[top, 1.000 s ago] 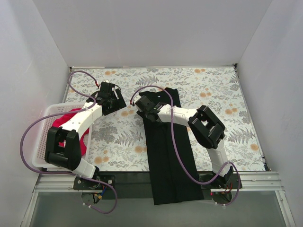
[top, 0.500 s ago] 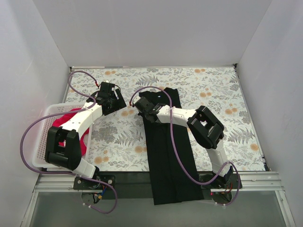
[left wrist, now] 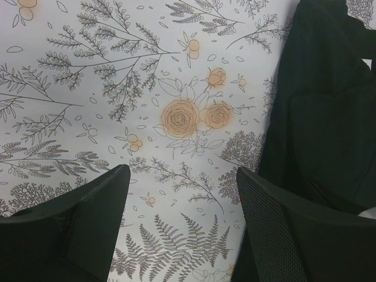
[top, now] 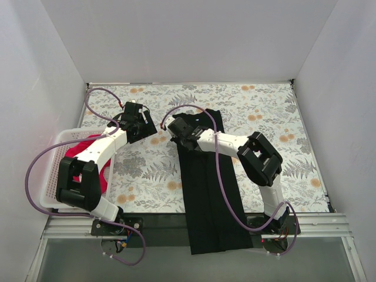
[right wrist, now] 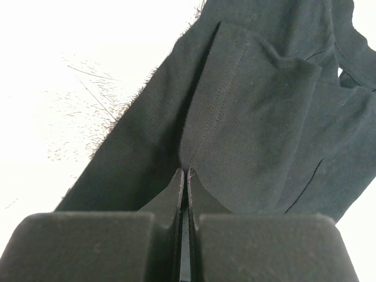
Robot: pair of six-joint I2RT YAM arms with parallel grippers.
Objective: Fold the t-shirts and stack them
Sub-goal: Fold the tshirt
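the black t-shirt (top: 208, 194) lies as a long narrow strip, its far end under the right pincer (right wrist: 187, 173), which is clenched on a cloth edge there. the left pincer (left wrist: 182, 173) hangs released over the table (top: 264, 117), the strip just to its right and the red-pink t-shirt (top: 79, 153) in the basket (top: 50, 170) to its left. judged step: folding in and tidying the side layer; the next move calls for opening the right pincer and letting the cloth go without dragging the strip.

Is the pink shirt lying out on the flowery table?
No, the red-pink shirt lies bunched inside the white basket, not spread on the flowered surface.
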